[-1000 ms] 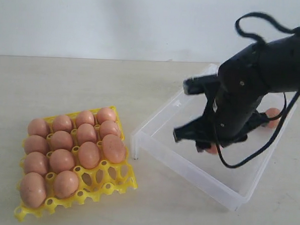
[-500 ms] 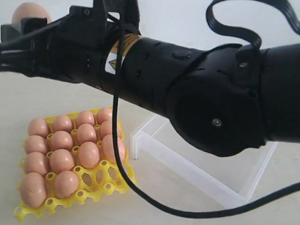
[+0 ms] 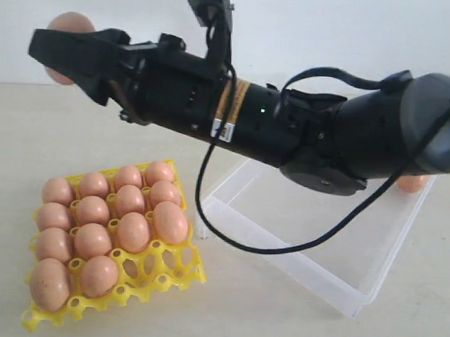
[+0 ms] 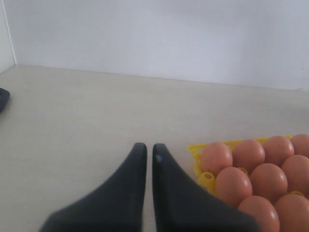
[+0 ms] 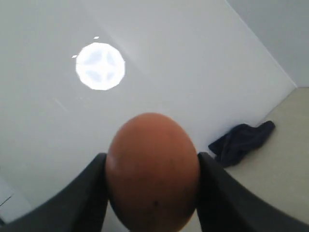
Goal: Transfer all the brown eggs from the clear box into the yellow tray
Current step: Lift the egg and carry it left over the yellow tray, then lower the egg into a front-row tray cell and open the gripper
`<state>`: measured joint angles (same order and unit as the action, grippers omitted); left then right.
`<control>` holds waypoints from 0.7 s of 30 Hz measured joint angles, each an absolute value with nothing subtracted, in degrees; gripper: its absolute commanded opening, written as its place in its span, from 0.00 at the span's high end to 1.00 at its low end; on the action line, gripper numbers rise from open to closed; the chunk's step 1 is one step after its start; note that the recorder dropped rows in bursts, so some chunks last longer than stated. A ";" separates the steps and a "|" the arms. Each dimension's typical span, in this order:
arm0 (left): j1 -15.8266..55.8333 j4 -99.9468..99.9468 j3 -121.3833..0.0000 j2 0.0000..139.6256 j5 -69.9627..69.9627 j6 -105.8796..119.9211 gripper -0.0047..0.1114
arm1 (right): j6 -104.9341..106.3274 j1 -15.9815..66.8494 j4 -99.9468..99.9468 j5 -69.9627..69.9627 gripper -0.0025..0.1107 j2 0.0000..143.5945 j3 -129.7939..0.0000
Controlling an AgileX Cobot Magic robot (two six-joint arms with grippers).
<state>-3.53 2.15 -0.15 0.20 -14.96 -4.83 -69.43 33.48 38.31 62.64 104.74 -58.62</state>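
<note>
Reaching across to ten o'clock in the exterior view, the right tool (image 3: pixel 62 51) grips one brown egg (image 5: pixel 152 169) above the table (image 3: pixel 32 145). Fourteen eggs (image 3: pixel 93 239) sit in the yellow tray (image 3: pixel 170 269) at eight o'clock. The clear box (image 3: pixel 281 249) lies at four o'clock. The left tool (image 4: pixel 146 151) is clenched, empty, near the tray.
</note>
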 measured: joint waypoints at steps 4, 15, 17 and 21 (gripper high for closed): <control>-3.53 2.15 -0.15 0.20 -14.96 -4.83 0.92 | -71.41 28.06 48.06 67.07 0.98 108.47 -58.62; -3.53 2.15 -0.15 0.20 -14.96 -4.83 0.92 | -67.83 34.43 77.92 49.20 0.98 110.88 -58.29; -3.53 2.15 -0.15 0.20 -14.96 -4.83 0.92 | -65.82 35.76 78.05 43.43 0.98 110.88 -58.29; -3.53 2.15 -0.15 0.20 -14.85 -4.83 0.92 | -64.65 36.54 78.05 37.90 0.98 110.88 -58.29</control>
